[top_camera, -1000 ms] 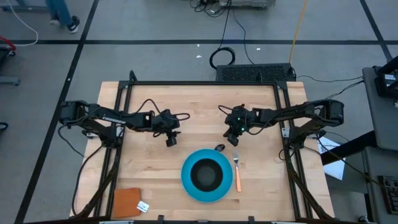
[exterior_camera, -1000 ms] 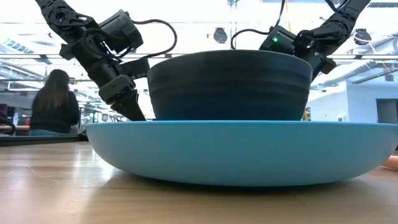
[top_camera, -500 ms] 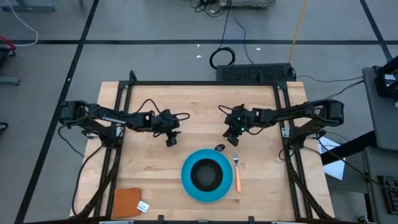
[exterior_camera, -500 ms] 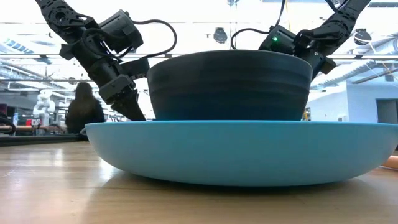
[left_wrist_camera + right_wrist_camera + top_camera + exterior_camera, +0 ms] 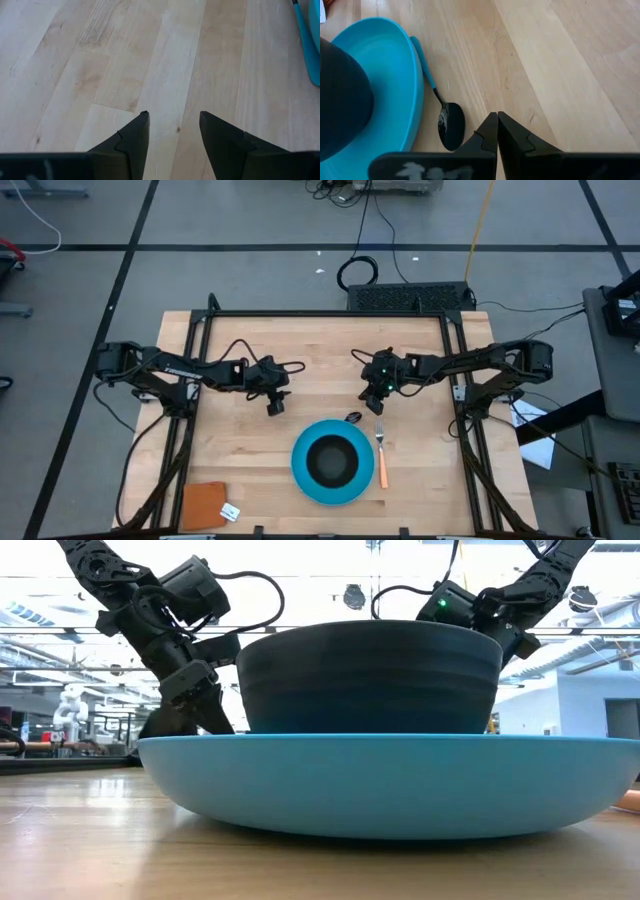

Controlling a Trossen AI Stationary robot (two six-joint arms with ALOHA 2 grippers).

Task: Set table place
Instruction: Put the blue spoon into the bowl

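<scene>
Round bright-blue plate [image 5: 300, 470] with black bowl [image 5: 331, 460] centred sits at table's [image 5: 320, 350] 6 o'clock. Orange-handled metal fork [image 5: 381, 455] at plate's 3 o'clock, long axis 12–6, tines toward 12. Teal-handled dark spoon [image 5: 440, 107] at plate's 1 o'clock rim. Left gripper [image 5: 171, 131] partly open, empty. Right gripper [image 5: 497, 131] fingers pressed together, empty.

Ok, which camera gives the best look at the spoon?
The right wrist view: the spoon shows whole, teal handle along the blue plate's rim. The high view shows only its dark bowl; the low and left wrist views don't clearly show it.
</scene>
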